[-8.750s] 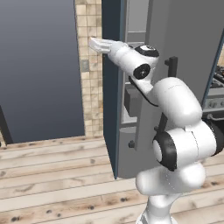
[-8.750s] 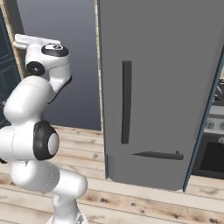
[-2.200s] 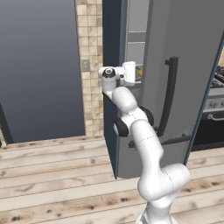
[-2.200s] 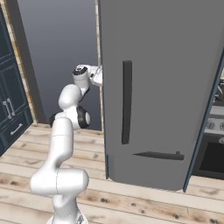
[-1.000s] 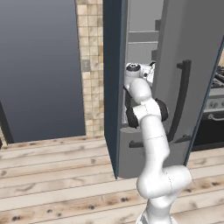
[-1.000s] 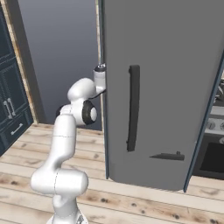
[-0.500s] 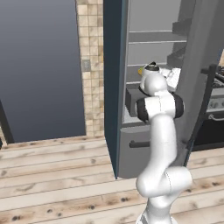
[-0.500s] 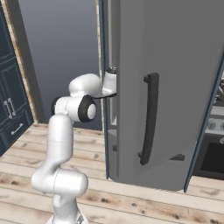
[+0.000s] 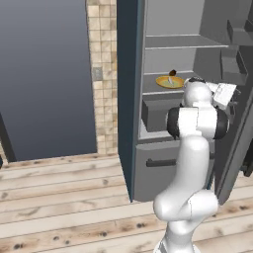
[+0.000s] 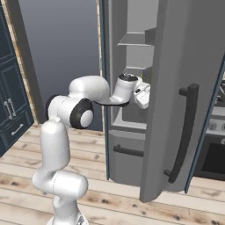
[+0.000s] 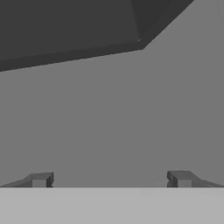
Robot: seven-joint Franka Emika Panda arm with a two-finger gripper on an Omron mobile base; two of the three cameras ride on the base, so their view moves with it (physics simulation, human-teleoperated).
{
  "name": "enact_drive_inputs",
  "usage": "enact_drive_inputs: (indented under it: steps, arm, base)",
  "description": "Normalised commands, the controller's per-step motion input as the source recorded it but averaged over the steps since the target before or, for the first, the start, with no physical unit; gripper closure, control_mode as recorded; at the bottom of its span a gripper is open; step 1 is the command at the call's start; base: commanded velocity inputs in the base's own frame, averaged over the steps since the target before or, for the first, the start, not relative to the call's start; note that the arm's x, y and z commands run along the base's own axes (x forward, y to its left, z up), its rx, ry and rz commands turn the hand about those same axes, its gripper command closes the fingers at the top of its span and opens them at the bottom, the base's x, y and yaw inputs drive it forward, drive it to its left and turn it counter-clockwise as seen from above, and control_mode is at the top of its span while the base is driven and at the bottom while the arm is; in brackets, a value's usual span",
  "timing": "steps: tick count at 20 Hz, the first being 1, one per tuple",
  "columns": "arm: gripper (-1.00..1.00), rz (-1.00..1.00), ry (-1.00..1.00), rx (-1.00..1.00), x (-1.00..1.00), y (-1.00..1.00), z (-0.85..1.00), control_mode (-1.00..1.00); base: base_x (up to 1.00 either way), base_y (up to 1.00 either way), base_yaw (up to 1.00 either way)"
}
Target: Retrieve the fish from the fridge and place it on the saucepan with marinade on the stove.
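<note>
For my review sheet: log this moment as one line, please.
phase: opening fridge | door: swung partly open | gripper: jaws open, empty, against door's inner side | yellow plate: on shelf

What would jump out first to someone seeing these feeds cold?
The tall grey fridge stands open, its door with the dark vertical door handle swung wide toward the right. The white arm reaches inside, its open pincer empty and close against a plain grey inner surface. On a pale grey inner shelf sits a shallow yellow dish with something small and dark on it, above a grey drawer.
</note>
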Motion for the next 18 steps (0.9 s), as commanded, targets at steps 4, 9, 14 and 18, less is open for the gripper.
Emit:
enact_drive_inputs:
  steps: [4,9,14,18]
  arm:
    - [-1.0,0.08,0.0,0.0,-0.49,-0.55,0.0,-1.0]
    - [-1.0,0.1,0.0,0.0,-0.37,-0.48,0.0,-1.0]
    - [-1.0,0.1,0.0,0.0,-0.25,-0.4,0.0,-1.0]
    - [-1.0,0.12,0.0,0.0,-0.16,-0.32,0.0,-1.0]
  base:
    - [0.0,0.0,0.0]
    - [0.0,0.0,0.0]
    - [0.0,0.0,0.0]
    - [0.0,0.0,0.0]
